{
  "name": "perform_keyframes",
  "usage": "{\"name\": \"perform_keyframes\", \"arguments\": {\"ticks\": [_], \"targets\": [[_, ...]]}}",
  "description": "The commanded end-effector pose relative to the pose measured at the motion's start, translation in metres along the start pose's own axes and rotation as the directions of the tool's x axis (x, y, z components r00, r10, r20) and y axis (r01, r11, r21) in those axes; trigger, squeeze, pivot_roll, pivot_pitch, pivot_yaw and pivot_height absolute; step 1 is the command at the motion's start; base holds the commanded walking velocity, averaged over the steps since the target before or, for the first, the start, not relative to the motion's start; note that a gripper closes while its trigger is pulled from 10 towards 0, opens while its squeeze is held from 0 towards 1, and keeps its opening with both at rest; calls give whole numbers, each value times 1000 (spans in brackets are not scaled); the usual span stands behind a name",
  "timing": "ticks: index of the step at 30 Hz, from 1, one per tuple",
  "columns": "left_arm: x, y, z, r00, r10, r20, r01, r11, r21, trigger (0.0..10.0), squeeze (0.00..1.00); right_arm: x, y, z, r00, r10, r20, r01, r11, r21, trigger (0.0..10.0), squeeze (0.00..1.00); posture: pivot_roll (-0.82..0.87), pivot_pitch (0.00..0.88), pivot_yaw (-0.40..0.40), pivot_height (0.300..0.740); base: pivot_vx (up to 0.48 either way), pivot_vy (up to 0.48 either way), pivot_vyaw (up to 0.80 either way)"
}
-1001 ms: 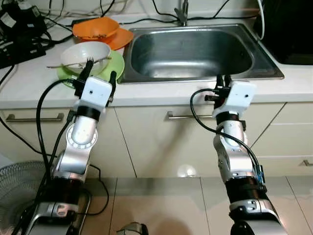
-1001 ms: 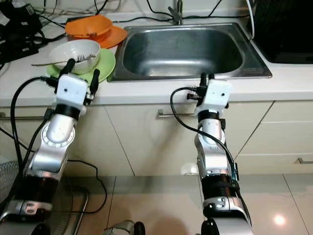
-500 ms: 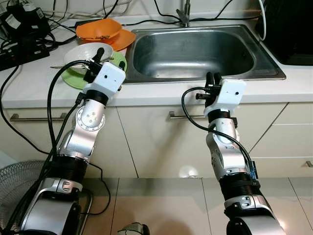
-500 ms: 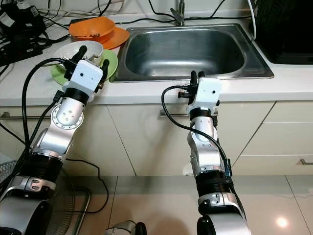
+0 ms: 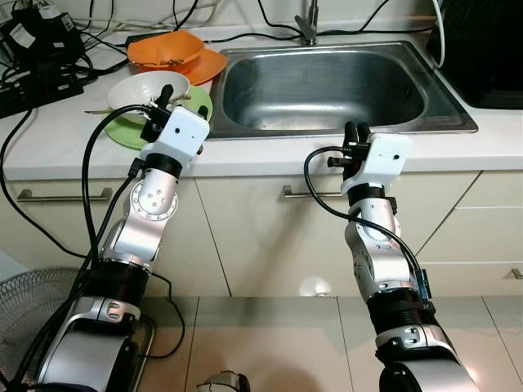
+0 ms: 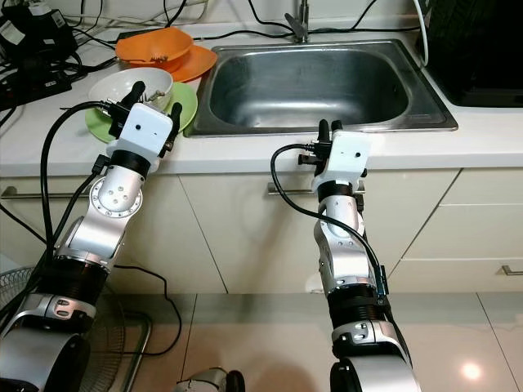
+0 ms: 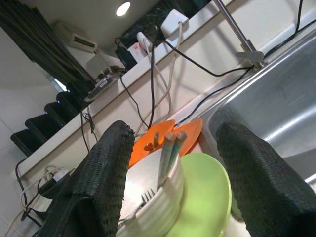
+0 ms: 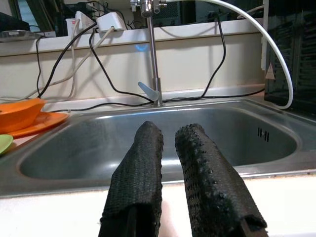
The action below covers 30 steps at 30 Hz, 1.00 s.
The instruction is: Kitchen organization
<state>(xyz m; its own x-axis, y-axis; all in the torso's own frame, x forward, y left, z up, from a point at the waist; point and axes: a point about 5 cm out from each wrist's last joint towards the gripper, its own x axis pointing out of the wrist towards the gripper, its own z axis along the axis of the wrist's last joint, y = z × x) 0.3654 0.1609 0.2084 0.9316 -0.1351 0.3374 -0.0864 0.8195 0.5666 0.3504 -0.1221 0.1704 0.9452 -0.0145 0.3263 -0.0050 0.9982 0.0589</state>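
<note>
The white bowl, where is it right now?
The white bowl sits on the green plate on the counter, left of the sink, just in front of the orange bowl.

The sink (image 5: pixel 323 82) is sunk in the tabletop (image 5: pixel 49 139) at 12 o'clock, tap (image 5: pixel 306 24) behind it. At 10 o'clock a bowl (image 5: pixel 147 86) sits on a plate (image 5: pixel 196 102), with a fork (image 7: pixel 140 205) and chopsticks (image 7: pixel 168 150) in the bowl. Behind them, a second bowl (image 5: pixel 163 51) rests on a second plate (image 5: pixel 208 64). Drawers (image 5: pixel 270 237) lie below the tabletop.
</note>
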Motion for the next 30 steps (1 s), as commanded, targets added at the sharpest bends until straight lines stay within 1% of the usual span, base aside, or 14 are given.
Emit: {"name": "perform_keyframes", "arguments": {"ticks": [1,15,19,24,30], "targets": [[2,5,-1,1000,23,-12,-23,1000,-3,10000,0,4,6,5,1000,23,20,-23,1000,5,10000,0,122,31,94,740,307,0,0],[3,6,1,999,32,-8,-32,999,-10,10000,0,5,6,5,999,32,16,-33,999,6,10000,0,121,29,92,740,347,0,0],[2,8,4,999,39,8,-39,999,-10,10000,0,5,6,5,999,30,17,-30,999,17,10000,0,123,29,92,740,312,0,0],[0,12,5,998,58,24,-58,998,-14,10000,0,5,7,5,999,31,19,-31,999,23,10000,0,124,29,92,740,0,0,0],[1,11,7,998,60,32,-60,998,-16,10000,0,5,7,5,999,31,19,-31,999,26,10000,0,121,27,94,740,0,0,0]]}}
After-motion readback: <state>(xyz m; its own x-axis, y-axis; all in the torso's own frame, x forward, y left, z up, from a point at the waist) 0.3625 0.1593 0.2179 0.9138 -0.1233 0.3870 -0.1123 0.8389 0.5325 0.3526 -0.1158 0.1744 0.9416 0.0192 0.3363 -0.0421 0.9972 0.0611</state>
